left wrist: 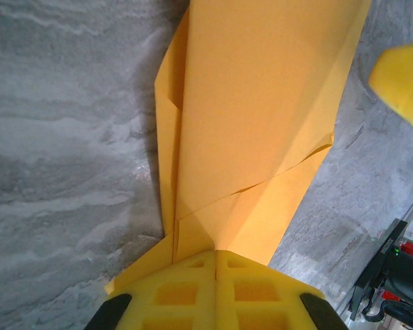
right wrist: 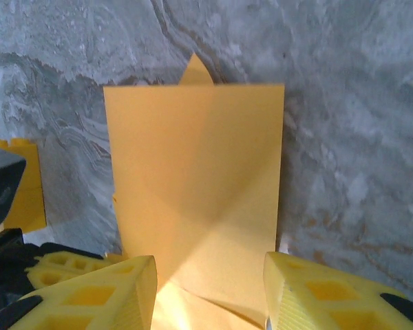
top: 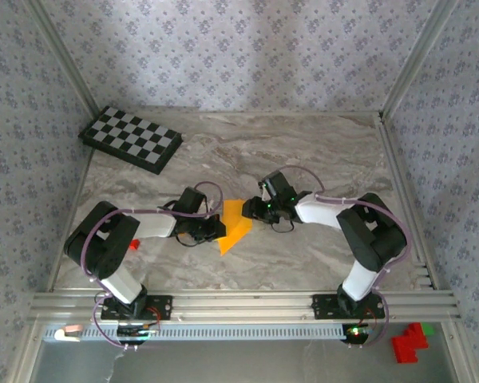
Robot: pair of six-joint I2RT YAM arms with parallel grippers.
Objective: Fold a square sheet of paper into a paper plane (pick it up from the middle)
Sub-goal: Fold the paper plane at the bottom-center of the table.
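Observation:
The square sheet of paper (top: 234, 223), orange-yellow and folded narrower with diagonal creases, sits at the middle of the table between both grippers. My left gripper (top: 215, 228) is shut on one end of it; in the left wrist view the yellow jaws (left wrist: 217, 260) meet with the paper (left wrist: 255, 117) fanning out beyond them. My right gripper (top: 256, 211) comes in from the opposite side and is open. Its two fingertips (right wrist: 210, 282) stand apart over the near end of the paper (right wrist: 193, 172), whose far edge shows a small pointed tip. One right finger (left wrist: 403, 75) shows in the left wrist view.
A black-and-white checkered board (top: 132, 140) lies at the back left of the marble table (top: 319, 152). A small red object (top: 133, 244) sits by the left arm. Red blocks (top: 409, 343) rest beyond the metal rail (top: 247, 302) at the near edge.

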